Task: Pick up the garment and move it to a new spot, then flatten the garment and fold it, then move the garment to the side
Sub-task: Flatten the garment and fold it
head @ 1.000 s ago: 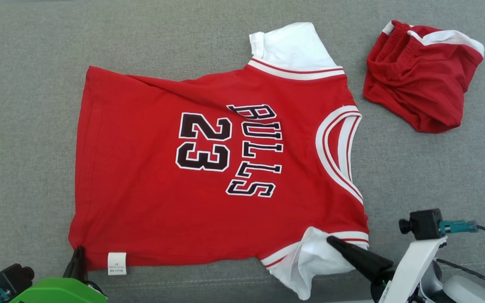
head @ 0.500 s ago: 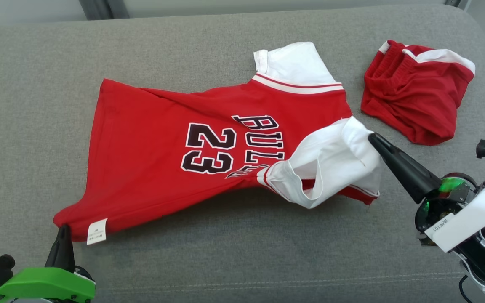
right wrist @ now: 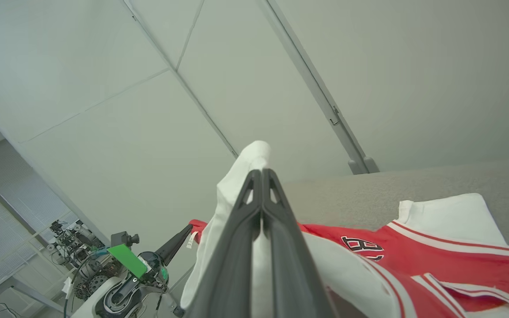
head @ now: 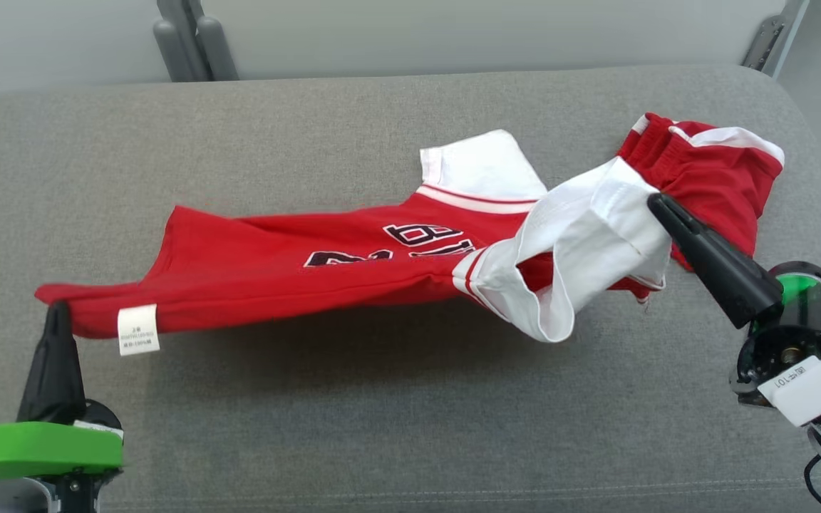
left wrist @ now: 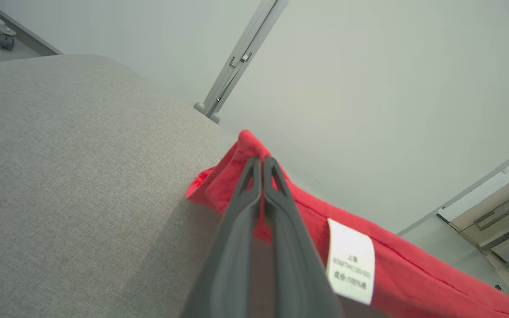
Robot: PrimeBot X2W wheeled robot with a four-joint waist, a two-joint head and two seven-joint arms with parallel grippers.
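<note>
The garment [head: 325,274], a red jersey with white sleeves and black lettering, hangs stretched between my two grippers with its near edge lifted off the grey cushion [head: 382,406]. My left gripper [head: 60,308] is shut on the red hem corner beside the small white label [head: 138,329]. My right gripper [head: 656,203] is shut on the near white sleeve [head: 596,242]. The far sleeve [head: 478,167] still lies on the cushion. The left wrist view has the left gripper [left wrist: 261,161] pinching red cloth [left wrist: 312,216]. The right wrist view has the right gripper [right wrist: 261,173] pinching white cloth [right wrist: 250,159].
A crumpled red-and-white cloth [head: 720,167] lies at the far right, just behind the lifted sleeve. The cushion's back edge meets a pale wall with grey metal legs [head: 182,39]. Bare cushion stretches along the front and left.
Both grippers have lifted the garment's near edge and carried it up and toward the far side. The right gripper with the sleeve now nears the crumpled cloth. The head camera has tilted up.
</note>
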